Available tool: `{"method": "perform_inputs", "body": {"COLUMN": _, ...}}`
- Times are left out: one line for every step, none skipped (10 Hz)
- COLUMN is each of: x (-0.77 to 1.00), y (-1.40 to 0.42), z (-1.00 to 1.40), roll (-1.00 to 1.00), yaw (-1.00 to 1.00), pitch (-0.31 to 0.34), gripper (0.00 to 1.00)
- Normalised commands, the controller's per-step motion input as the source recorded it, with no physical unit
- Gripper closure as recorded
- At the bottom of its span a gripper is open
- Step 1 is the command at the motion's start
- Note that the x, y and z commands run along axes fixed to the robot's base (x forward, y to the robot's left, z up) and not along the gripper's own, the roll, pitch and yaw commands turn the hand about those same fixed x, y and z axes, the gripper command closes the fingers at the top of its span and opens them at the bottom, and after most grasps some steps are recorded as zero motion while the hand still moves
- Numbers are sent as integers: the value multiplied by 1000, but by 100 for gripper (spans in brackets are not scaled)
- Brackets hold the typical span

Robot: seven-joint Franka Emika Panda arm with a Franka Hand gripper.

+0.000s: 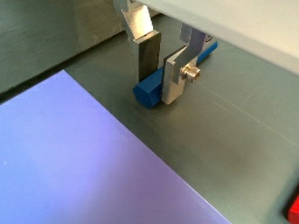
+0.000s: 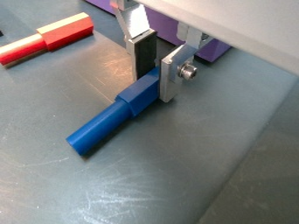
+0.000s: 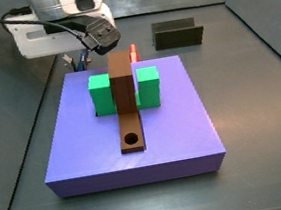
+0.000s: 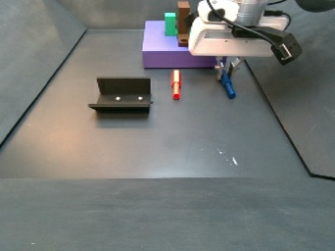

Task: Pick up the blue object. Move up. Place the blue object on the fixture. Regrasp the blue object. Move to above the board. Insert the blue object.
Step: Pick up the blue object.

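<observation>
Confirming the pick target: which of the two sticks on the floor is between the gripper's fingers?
The blue stick: the gripper straddles its end. The red stick lies apart, untouched.

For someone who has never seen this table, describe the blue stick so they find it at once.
Start at the big violet board. On the floor beside it, the gripper straddles the blue stick at one end. The neighbouring stick is red and lies free.
</observation>
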Motion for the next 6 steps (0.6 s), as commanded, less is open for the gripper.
{"method": "perform_inputs", "body": {"x": 0, "y": 0, "z": 0, "roll": 0, "yaw": 0, "pitch": 0, "gripper": 100}}
{"method": "perform_inputs", "body": {"x": 0, "y": 0, "z": 0, "roll": 0, "yaw": 0, "pitch": 0, "gripper": 100}}
{"method": "perform_inputs", "body": {"x": 0, "y": 0, "z": 0, "roll": 0, "yaw": 0, "pitch": 0, "gripper": 100}}
{"method": "perform_inputs", "body": {"x": 0, "y": 0, "z": 0, "roll": 0, "yaw": 0, "pitch": 0, "gripper": 100}}
{"method": "perform_inputs", "body": {"x": 0, "y": 0, "z": 0, "roll": 0, "yaw": 0, "pitch": 0, "gripper": 100}}
{"method": "perform_inputs", "body": {"x": 0, "y": 0, "z": 0, "roll": 0, "yaw": 0, "pitch": 0, "gripper": 100}}
